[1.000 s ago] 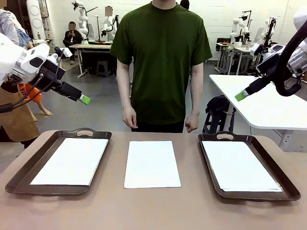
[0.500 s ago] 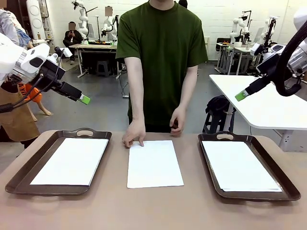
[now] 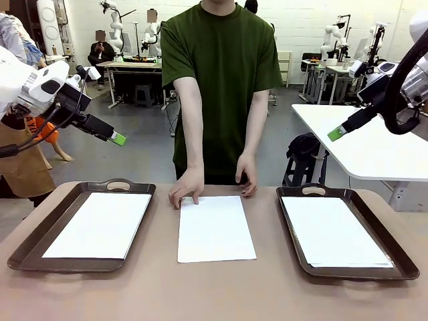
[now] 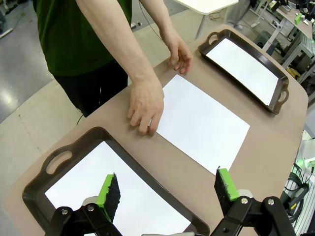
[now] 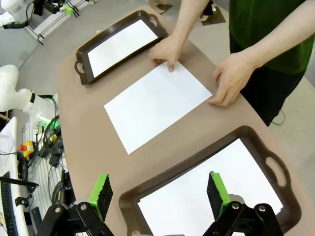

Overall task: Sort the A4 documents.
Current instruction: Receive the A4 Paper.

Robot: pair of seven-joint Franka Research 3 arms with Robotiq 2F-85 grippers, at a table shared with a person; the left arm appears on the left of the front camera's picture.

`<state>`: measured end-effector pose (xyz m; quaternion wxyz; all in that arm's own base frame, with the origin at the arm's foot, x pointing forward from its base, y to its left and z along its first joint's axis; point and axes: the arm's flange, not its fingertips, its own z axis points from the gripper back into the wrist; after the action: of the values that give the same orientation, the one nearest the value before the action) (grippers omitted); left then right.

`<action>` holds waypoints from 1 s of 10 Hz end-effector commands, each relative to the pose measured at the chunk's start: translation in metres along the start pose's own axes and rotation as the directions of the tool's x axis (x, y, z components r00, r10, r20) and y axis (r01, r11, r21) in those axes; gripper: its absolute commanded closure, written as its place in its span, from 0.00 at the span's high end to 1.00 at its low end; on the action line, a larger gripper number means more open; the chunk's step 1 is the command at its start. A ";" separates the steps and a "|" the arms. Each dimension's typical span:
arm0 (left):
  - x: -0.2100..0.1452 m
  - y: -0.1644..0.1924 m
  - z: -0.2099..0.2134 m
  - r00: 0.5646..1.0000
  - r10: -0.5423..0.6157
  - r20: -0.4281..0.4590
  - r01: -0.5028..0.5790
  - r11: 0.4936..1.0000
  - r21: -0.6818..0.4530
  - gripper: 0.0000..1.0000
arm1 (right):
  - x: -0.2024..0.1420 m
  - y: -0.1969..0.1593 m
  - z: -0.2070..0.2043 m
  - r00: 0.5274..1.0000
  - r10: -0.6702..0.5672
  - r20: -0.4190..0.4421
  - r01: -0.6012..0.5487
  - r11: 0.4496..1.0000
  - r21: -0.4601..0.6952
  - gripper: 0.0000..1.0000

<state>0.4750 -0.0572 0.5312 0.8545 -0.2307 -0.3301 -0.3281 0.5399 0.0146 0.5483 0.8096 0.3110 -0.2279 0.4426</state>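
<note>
A white A4 document (image 3: 215,228) lies on the brown table between two dark brown trays, and a person's hands (image 3: 186,189) rest at its far edge. The left tray (image 3: 27,251) holds a white sheet (image 3: 100,224); the right tray (image 3: 394,251) holds another sheet (image 3: 334,231). My left gripper (image 3: 118,138) hangs open, high above the left tray. My right gripper (image 3: 335,134) hangs open, high above the right side. In the left wrist view the open fingers (image 4: 111,189) frame the left tray's sheet (image 4: 98,189) and the middle document (image 4: 202,120). In the right wrist view the middle document (image 5: 157,103) lies beyond the open fingers (image 5: 102,192).
A white side table (image 3: 361,144) stands at the right behind the right tray. The person stands at the table's far edge, in the middle. Bare tabletop (image 3: 214,291) runs along the near edge.
The person has stepped up to the table and laid both hands at the far edge of the middle document, which shifted slightly to the right. Both arms have stayed still.
</note>
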 end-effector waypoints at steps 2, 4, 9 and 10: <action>-0.001 0.001 0.001 1.000 -0.002 0.009 0.002 1.000 -0.004 1.00 | 0.000 -0.001 -0.001 1.000 0.001 -0.003 -0.001 1.000 -0.011 1.00; -0.001 0.001 0.001 1.000 -0.002 0.009 0.002 1.000 -0.004 1.00 | 0.000 -0.001 -0.001 1.000 0.001 -0.003 -0.001 1.000 -0.011 1.00; -0.001 0.001 0.001 1.000 -0.002 0.009 0.002 1.000 -0.004 1.00 | 0.000 -0.001 -0.001 1.000 0.001 -0.003 -0.001 1.000 -0.011 1.00; -0.001 0.001 0.001 1.000 -0.002 0.009 0.002 1.000 -0.004 1.00 | 0.000 -0.001 -0.001 1.000 0.001 -0.003 -0.001 1.000 -0.011 1.00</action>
<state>0.4750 -0.0572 0.5312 0.8545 -0.2307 -0.3301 -0.3281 0.5399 0.0146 0.5483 0.8096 0.3110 -0.2279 0.4426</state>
